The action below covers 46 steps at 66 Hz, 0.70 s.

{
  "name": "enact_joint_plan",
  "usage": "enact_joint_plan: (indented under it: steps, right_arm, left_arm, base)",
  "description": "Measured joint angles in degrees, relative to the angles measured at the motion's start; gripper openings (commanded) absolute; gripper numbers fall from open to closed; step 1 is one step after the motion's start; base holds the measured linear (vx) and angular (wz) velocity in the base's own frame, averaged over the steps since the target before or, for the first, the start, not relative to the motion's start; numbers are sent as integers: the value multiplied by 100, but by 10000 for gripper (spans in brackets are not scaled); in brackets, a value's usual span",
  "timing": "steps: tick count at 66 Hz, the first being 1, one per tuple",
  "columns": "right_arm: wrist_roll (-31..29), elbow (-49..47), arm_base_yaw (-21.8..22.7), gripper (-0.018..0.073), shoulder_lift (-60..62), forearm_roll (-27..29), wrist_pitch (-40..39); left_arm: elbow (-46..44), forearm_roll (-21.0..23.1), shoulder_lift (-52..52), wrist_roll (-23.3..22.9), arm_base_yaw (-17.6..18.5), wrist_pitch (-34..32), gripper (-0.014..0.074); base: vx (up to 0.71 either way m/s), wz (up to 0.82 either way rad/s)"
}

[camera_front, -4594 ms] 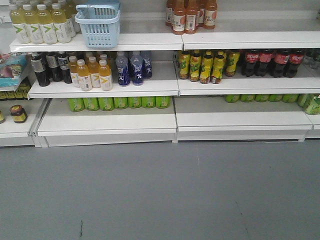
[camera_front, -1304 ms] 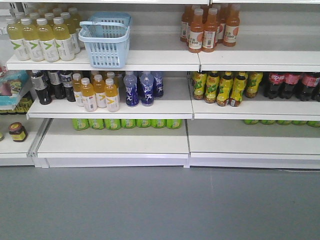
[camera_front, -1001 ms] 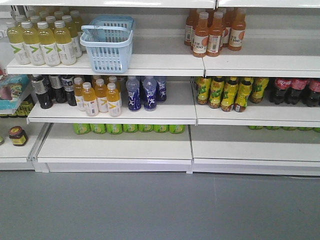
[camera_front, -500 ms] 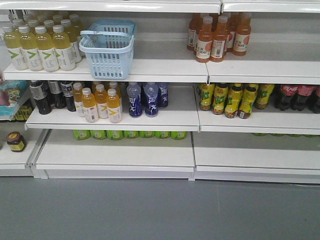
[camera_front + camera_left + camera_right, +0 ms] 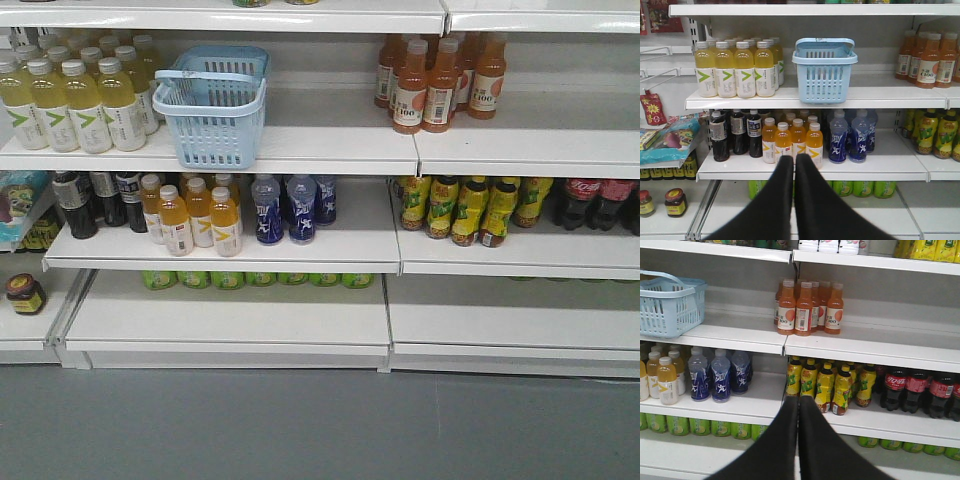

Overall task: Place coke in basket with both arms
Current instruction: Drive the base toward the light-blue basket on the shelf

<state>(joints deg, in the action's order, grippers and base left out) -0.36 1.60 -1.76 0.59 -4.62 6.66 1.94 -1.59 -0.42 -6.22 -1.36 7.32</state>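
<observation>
Pale blue plastic marks the basket [image 5: 212,125], which stands upright on the upper surface [image 5: 330,150], just beside the yellow-green bottles [image 5: 70,105] and well apart from the orange bottles [image 5: 435,80]. It looks empty through its slotted walls. The coke can be picked out in the right wrist view. The only red labels that read clearly belong to the dark cola bottles [image 5: 917,390] on the middle surface [image 5: 500,255], and the front view crops these at its edge. Goods on the topmost surface [image 5: 865,262] are cut off by the frame, so I cannot tell what they are. Green cans [image 5: 250,280] on the lowest level show only their lower parts under the ledge above. The left fingers [image 5: 781,190] are pressed together at the tips with nothing between them, in front of the orange-capped juice row. The right fingers [image 5: 815,435] are likewise closed and empty, in front of the yellow-labelled bottles [image 5: 825,387]. Both arms beyond the fingers are out of frame.
</observation>
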Motion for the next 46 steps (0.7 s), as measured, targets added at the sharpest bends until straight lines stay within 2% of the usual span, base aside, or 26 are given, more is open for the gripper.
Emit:
enact_joint_plan:
  steps: [46]
  right_arm:
    - [0, 0, 0, -9, 0, 0, 0]
  left_arm:
    - [0, 0, 0, 0, 0, 0, -6]
  base:
    - [7, -3]
